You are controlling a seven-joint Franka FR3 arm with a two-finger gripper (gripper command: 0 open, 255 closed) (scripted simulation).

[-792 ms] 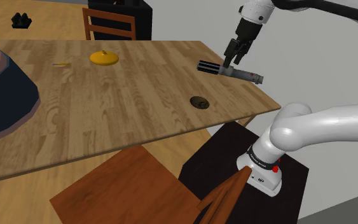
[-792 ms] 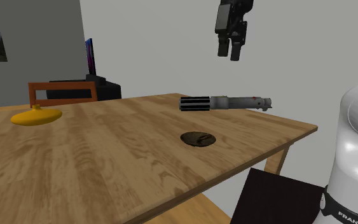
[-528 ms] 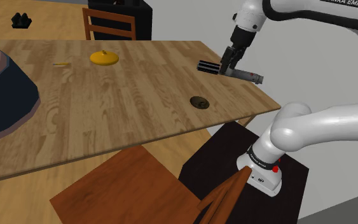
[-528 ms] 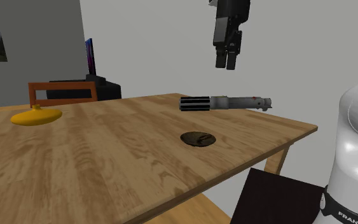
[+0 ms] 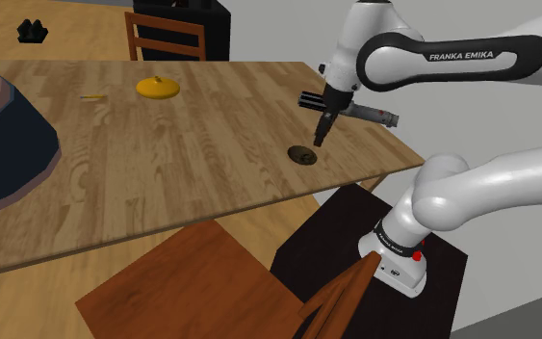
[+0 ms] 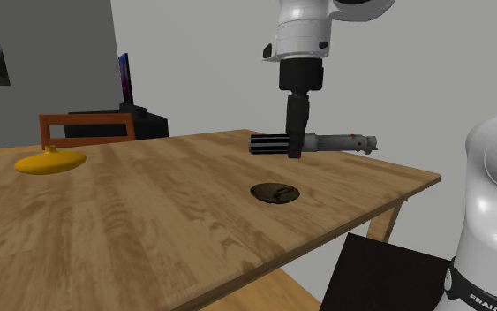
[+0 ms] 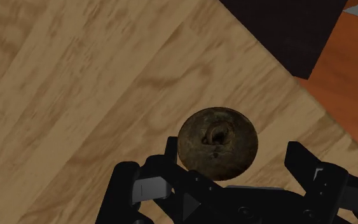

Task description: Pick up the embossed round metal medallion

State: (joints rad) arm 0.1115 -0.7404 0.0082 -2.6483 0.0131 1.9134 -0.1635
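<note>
- Shoulder view: the dark, bronze-brown medallion (image 5: pixel 301 153) lies flat on the wooden table (image 5: pixel 192 154), close to the corner nearest the stand (image 5: pixel 365 241). The black gripper (image 5: pixel 322 138) hangs nearly vertical just above it, a little toward the lightsaber hilt (image 5: pixel 365 112), and touches nothing. The straight-down pose seems chosen because a thin disc lying flat offers only its rim to pinch.
- Second exterior view: the gripper (image 6: pixel 296 150) is edge-on, with its tips clear of the tabletop (image 6: pixel 149 221). The medallion (image 6: pixel 274 192) sits below the tips and nearer the camera. The hilt (image 6: pixel 326 141) lies behind with its long axis roughly along the table's far edge. It is apart from the medallion, so I judge there is room to come down beside the disc.
- Wrist view: the two fingers (image 7: pixel 171 153) of the gripper (image 7: pixel 233 147) stand apart, released and holding nothing. The medallion (image 7: pixel 217 142) sits ahead in the gap between them, untouched.
- Wrist view, orientation: the embossed face points up at the camera, with a raised figure at its centre that is too unclear to read. The disc is round and has no long axis, so any line across the rim should serve for the grip.
</note>
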